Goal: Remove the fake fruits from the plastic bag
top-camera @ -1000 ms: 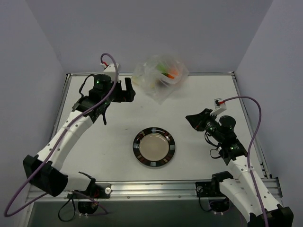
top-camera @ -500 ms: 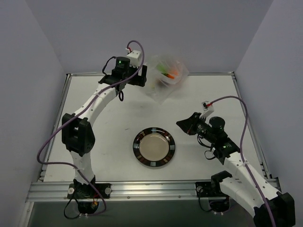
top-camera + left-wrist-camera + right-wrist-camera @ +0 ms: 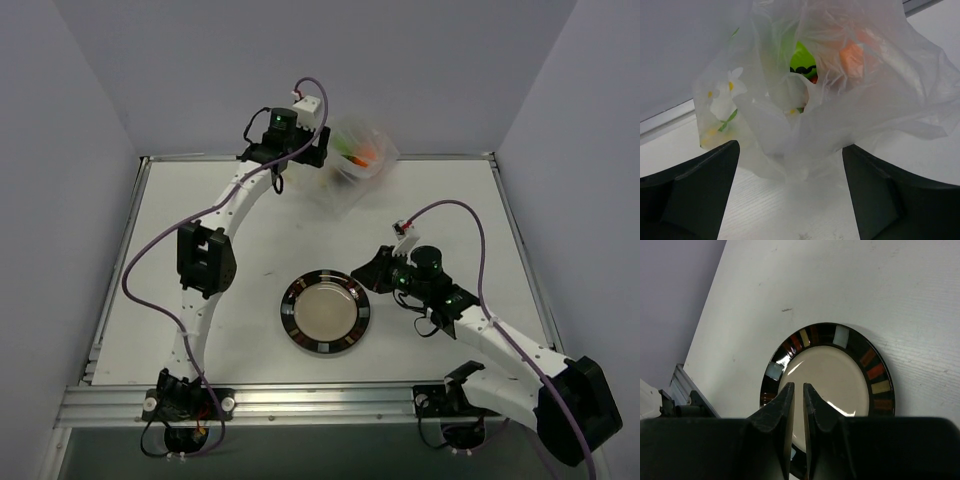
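The plastic bag point(image 3: 355, 165) is clear and wrinkled and lies at the table's back edge. In the left wrist view the plastic bag point(image 3: 840, 100) fills the frame, with a green fruit point(image 3: 802, 59) and an orange fruit point(image 3: 852, 52) showing through the film. The maroon fruit is only a dark sliver below the green one. My left gripper point(image 3: 318, 150) is open just left of the bag. Its fingers point(image 3: 695, 190) stand wide apart, with the bag's lower fold between them point(image 3: 790, 147). My right gripper point(image 3: 798, 386) is shut and empty above the plate point(image 3: 880, 385).
The round dark-rimmed plate point(image 3: 292, 310) sits at the table's middle front, with my right gripper point(image 3: 362, 272) at its right rim. The back wall rises directly behind the bag. A metal rail point(image 3: 300, 400) runs along the table's near edge.
My left arm has stretched back and right until its open gripper reaches the bag. My right arm has swung left toward the plate.
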`<control>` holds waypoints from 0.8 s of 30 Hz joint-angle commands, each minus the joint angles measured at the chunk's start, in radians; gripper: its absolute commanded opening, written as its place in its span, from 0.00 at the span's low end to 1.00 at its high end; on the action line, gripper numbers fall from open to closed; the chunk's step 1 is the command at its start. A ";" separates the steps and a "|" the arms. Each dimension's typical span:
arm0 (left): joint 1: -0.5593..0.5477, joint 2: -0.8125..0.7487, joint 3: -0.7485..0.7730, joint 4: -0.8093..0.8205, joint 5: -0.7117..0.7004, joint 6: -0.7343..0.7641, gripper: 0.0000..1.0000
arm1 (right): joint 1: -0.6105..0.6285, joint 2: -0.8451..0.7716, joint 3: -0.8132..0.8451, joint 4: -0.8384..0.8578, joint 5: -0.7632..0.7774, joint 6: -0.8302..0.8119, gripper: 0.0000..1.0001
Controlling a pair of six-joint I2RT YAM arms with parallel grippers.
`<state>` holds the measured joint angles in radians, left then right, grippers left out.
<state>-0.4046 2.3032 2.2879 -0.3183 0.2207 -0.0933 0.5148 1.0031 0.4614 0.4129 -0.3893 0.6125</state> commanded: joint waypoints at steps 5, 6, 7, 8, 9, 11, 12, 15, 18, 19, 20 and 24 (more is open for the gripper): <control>0.001 0.044 0.186 -0.004 -0.003 0.006 0.50 | 0.034 0.087 0.022 0.101 0.023 -0.031 0.09; 0.001 0.044 0.188 0.004 0.000 0.003 0.44 | 0.034 0.095 0.020 0.105 0.029 -0.034 0.09; 0.001 0.036 0.180 0.010 0.005 0.000 0.37 | 0.036 0.104 0.020 0.116 0.030 -0.036 0.09; 0.000 0.030 0.174 0.025 0.014 -0.008 0.26 | 0.039 0.123 0.020 0.122 0.033 -0.036 0.09; 0.000 0.021 0.168 0.033 0.016 -0.011 0.21 | 0.039 0.133 0.022 0.128 0.033 -0.034 0.09; 0.001 0.009 0.154 0.047 0.031 -0.026 0.10 | 0.042 0.166 0.031 0.142 0.033 -0.037 0.09; 0.001 -0.011 0.145 0.054 0.037 -0.031 0.05 | 0.044 0.175 0.033 0.145 0.038 -0.039 0.09; -0.003 -0.054 0.082 0.087 0.026 -0.046 0.02 | 0.045 0.212 0.048 0.141 0.081 -0.053 0.09; -0.003 -0.177 -0.051 0.146 0.017 -0.086 0.02 | 0.044 0.249 0.097 0.110 0.133 -0.057 0.09; -0.003 -0.206 -0.086 0.157 0.011 -0.095 0.02 | 0.042 0.265 0.115 0.092 0.135 -0.062 0.09; -0.003 -0.238 -0.119 0.163 0.002 -0.111 0.03 | 0.042 0.272 0.138 0.078 0.142 -0.065 0.09; -0.020 -0.434 -0.389 0.272 -0.076 -0.163 0.02 | 0.037 0.304 0.221 0.087 0.188 -0.063 0.10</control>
<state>-0.4114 2.0605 1.9736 -0.1982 0.2016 -0.1921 0.5514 1.2942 0.5999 0.4675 -0.2642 0.5701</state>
